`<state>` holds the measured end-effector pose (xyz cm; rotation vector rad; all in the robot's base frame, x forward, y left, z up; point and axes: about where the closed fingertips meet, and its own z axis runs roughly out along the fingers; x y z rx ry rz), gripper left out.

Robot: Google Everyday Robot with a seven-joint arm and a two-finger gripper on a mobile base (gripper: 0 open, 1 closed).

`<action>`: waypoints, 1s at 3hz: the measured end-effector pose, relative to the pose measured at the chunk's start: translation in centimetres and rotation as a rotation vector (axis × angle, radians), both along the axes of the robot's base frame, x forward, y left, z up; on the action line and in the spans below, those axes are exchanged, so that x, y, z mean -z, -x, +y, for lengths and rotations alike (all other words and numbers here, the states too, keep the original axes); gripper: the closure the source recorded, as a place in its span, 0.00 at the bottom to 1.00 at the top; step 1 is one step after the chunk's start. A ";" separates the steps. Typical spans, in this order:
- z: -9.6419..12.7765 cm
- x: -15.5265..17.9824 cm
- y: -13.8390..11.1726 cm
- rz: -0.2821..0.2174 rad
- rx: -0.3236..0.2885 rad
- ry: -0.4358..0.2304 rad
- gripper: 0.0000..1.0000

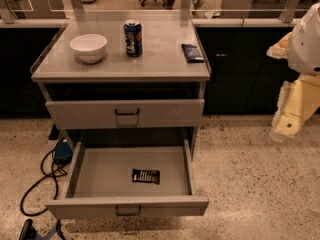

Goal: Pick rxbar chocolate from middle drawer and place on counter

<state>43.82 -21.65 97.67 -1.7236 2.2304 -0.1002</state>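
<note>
Pale grey counter [160,59] with low raised edges at the sides and back. On it, a white bowl [88,47] at the left, a blue soda can [133,38] standing upright near it, a dark blue packet [192,52] lying flat by the right edge. Gripper [289,125] well apart, off to the right.

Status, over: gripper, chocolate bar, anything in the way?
Gripper at far right, apart from the drawer. Chocolate bar lies flat in the open drawer. Nothing covers it; counter holds bowl, can, blue packet.
</note>
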 end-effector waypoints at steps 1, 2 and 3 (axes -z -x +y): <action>0.0 0.0 0.0 0.000 0.000 0.000 0.00; -0.8 2.0 0.2 0.013 0.001 -0.045 0.00; -2.9 9.3 0.6 0.088 0.009 -0.165 0.00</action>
